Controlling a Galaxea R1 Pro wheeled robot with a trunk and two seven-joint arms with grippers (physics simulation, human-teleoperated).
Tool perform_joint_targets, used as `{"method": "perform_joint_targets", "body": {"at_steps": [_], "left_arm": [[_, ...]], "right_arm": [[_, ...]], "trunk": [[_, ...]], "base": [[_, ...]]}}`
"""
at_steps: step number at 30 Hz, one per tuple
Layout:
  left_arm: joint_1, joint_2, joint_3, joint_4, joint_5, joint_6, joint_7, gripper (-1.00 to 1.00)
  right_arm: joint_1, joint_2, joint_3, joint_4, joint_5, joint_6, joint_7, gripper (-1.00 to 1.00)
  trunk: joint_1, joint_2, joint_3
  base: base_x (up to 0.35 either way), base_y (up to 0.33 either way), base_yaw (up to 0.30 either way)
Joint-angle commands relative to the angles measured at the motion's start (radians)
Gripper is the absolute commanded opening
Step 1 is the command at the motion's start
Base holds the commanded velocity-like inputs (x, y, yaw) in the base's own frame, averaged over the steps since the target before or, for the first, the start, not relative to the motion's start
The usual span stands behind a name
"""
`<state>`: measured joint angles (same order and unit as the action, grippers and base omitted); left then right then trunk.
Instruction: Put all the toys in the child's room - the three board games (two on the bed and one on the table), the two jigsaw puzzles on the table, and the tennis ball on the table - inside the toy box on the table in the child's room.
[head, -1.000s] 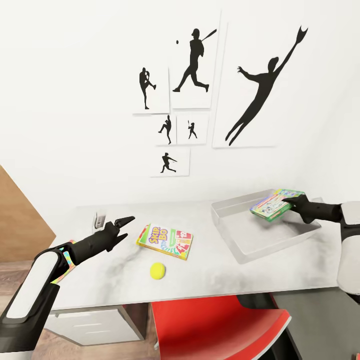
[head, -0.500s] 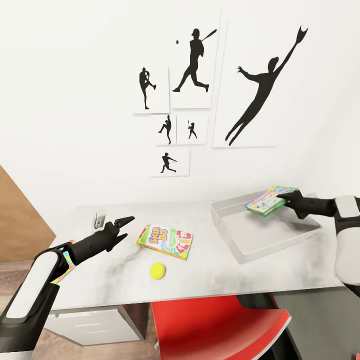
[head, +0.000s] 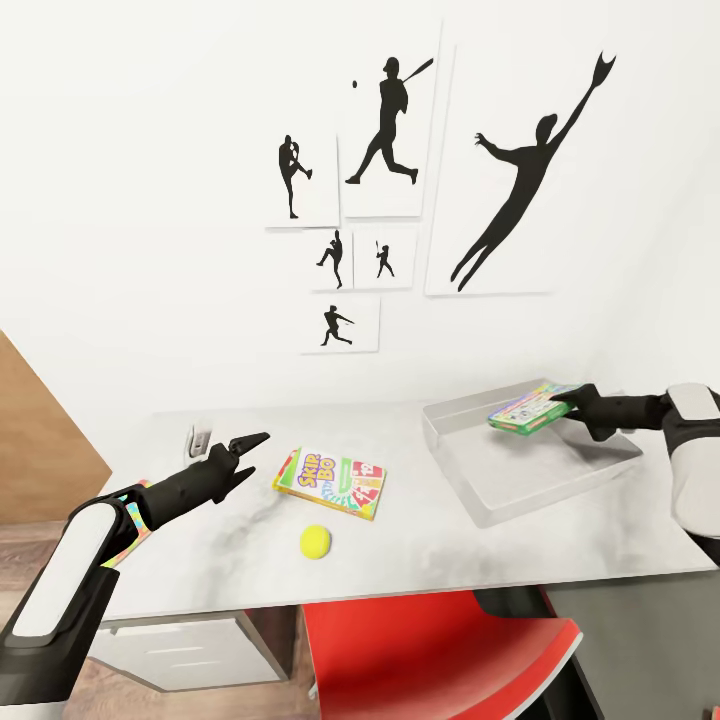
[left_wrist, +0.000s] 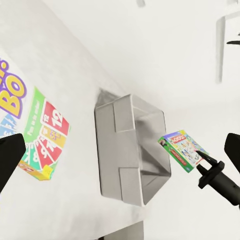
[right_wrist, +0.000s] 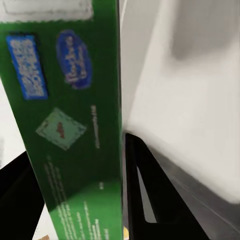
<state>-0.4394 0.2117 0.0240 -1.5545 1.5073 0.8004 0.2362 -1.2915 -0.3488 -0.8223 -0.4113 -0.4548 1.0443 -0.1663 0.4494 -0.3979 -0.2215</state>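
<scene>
Both arms were matte black with glossy white shell segments near the forearm. The left gripper (head: 252, 445) ended in slim, pointed black fingers, and the right gripper (head: 562, 399) was likewise black.

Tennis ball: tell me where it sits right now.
In the head view the tennis ball lies on the table near its front edge, just in front of the Skip-Bo box and to the right of the left gripper.
</scene>
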Motion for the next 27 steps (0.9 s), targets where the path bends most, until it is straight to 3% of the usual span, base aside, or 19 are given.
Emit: {"method": "perform_joint_targets", "body": {"at_steps": [1, 27], "left_arm": [[-0.001, 0.000, 0.001, -0.001, 0.010, 0.003, 0.009, 1.00], [-0.001, 0.000, 0.001, -0.001, 0.009, 0.003, 0.011, 1.00]], "right_arm": [[-0.002, 0.000, -0.011, 0.000, -0.010, 0.003, -0.014, -1.00], [-0.004, -0.003, -0.038, 0.005, -0.013, 0.003, -0.028, -1.00]], "trunk": [[0.001, -0.002, -0.002], [0.001, -0.002, -0.014]], "base": [[0.000, 0.000, 0.000], [0.000, 0.000, 0.000]]}}
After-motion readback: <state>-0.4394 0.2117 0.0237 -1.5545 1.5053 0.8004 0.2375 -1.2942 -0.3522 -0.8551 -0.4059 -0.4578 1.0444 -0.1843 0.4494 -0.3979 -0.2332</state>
